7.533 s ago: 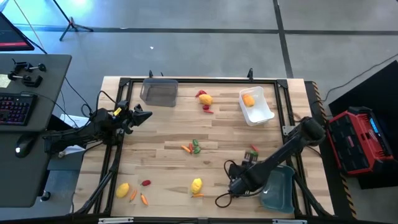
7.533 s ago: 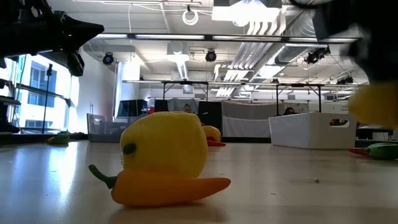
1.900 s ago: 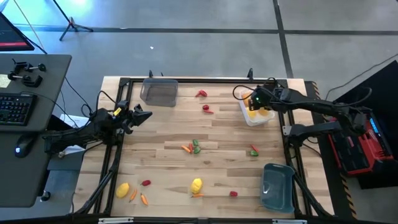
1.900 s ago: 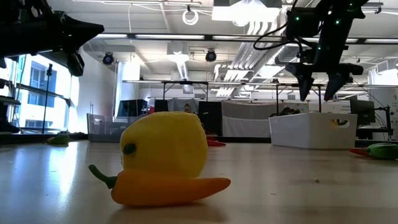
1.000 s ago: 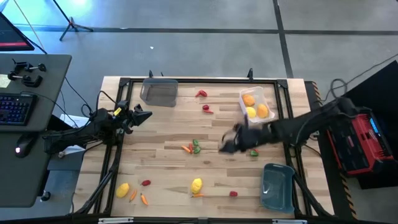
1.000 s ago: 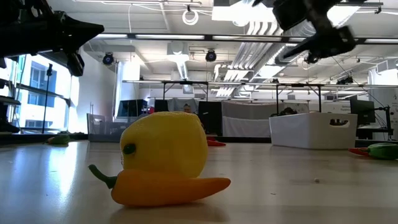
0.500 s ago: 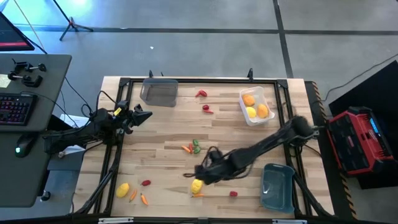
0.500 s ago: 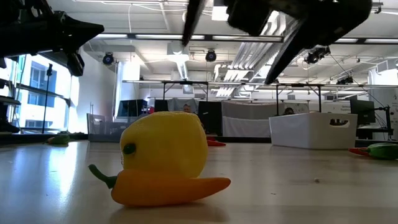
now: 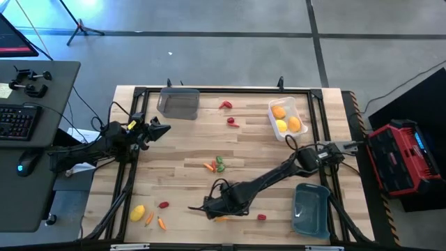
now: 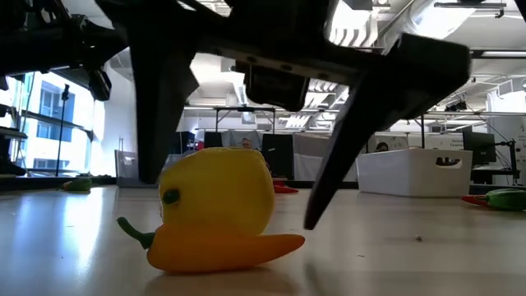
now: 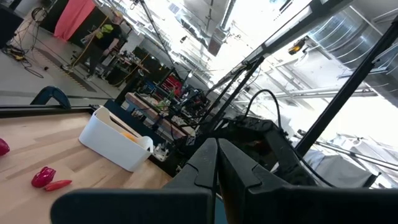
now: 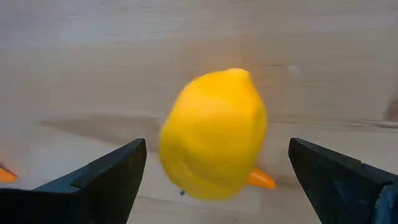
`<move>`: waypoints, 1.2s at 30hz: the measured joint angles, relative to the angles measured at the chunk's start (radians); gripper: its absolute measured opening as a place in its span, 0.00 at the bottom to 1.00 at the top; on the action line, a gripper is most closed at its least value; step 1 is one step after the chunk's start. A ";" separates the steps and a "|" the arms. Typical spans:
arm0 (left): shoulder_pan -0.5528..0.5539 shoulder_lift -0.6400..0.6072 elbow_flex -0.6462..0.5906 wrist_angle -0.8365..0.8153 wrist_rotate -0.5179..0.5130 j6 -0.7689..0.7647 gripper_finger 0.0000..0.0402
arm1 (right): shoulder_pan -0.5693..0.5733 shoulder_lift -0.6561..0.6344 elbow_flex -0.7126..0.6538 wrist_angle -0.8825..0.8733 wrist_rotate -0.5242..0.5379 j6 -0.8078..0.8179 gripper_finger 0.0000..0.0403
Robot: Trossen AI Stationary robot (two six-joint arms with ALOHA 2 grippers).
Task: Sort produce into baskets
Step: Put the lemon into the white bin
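A yellow egg-sized fruit point(image 12: 214, 134) lies on the table near its front edge, beside a small orange pepper point(image 10: 222, 247). My right gripper point(image 9: 210, 206) is low over the fruit and open. One finger point(image 10: 160, 123) stands on each side of the fruit without touching it; in the high view the gripper hides it. My left gripper point(image 9: 159, 129) waits shut above the table's left side. The white basket point(image 9: 301, 129) at the far right holds three yellow-orange fruits.
A clear grey basket point(image 9: 178, 103) stands at the far left and a blue-grey basket point(image 9: 311, 209) at the near right. Loose produce lies mid-table point(image 9: 216, 165), at the far middle point(image 9: 226, 105) and at the near left point(image 9: 137, 212). A red piece point(image 9: 261, 217) lies near the front.
My right gripper has gone from the middle of the table toward the near edge and to the left. It has come down over the yellow fruit, opening wider, and its fingers now stand on either side of it. The fruit has not moved.
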 joint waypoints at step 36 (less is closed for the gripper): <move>0.000 0.000 0.000 -0.005 0.000 0.000 0.00 | -0.190 -0.258 -0.022 -0.697 0.254 -0.334 0.32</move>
